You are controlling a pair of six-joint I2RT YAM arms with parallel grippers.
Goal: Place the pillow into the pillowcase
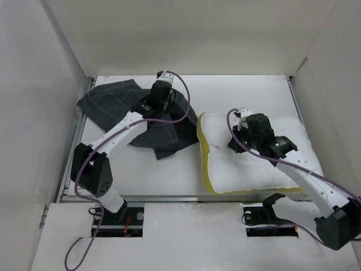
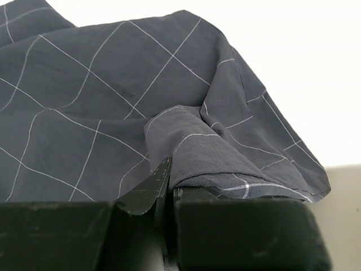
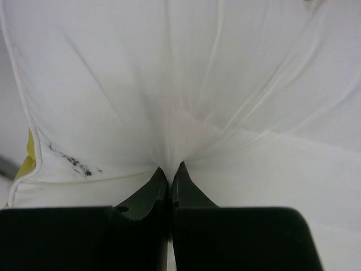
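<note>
1. Pinching a raised fold of the dark charcoal-grey cloth pillowcase with thin pale grid lines (image 2: 84,101), my left pincer (image 2: 168,172) is pressed together on the fabric. The sack lies crumpled to the left of the pillow, close beside its left edge. I cannot tell whether they touch.
2. My right pincer (image 3: 170,169) is pressed together on a tuck of the large soft white rectangular pillow with the yellow seam (image 1: 254,166). It grips toward the pillow's far side, left of its middle, and the cover gathers into pleats at my tips.
3. I judge this the gripping step: both holds are made, but the pillow lies wholly outside the case.
4. Next, the case's mouth must gape toward the pillow. I cannot tell whether my fold belongs to that opening. If it does, I would lift it and feed the pillow's left edge in.
</note>
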